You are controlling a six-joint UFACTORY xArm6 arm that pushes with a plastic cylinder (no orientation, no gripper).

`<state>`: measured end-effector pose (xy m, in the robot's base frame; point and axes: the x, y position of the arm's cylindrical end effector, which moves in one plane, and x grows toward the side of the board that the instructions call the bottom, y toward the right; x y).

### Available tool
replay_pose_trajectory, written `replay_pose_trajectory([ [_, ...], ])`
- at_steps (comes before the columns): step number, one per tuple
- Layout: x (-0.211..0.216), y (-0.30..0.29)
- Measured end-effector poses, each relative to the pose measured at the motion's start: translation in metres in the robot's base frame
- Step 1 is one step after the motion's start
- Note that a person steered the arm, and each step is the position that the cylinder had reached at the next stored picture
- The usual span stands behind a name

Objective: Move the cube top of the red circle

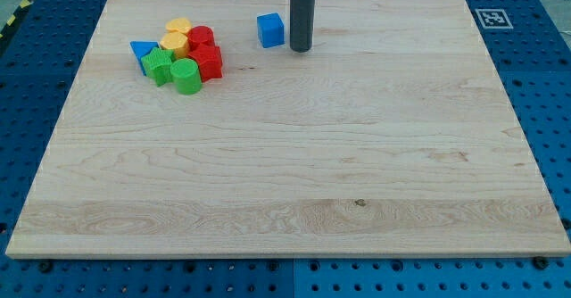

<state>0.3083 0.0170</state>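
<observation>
A blue cube (pixel 270 29) sits alone near the view's top, left of centre. My tip (pixel 301 49) rests on the board just right of the cube, a small gap apart. The red circle, a red cylinder (pixel 201 37), stands at the top right of a tight cluster at the view's upper left. The cube lies to the right of that cylinder, about a cube's width and a half away.
The cluster also holds a yellow cylinder (pixel 179 28), a yellow block (pixel 173 43), a blue triangle (pixel 141 50), a green star-like block (pixel 159 65), a green cylinder (pixel 186 77) and a red block (pixel 210 62). A marker tag (pixel 490 17) sits at the board's top right corner.
</observation>
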Motion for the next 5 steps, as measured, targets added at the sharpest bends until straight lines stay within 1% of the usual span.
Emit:
replay_pose_trajectory([
  [1,-0.030,-0.007],
  [2,-0.020,-0.011],
  [3,-0.017,-0.001],
  [4,-0.008,-0.008],
  [5,-0.016,-0.029],
])
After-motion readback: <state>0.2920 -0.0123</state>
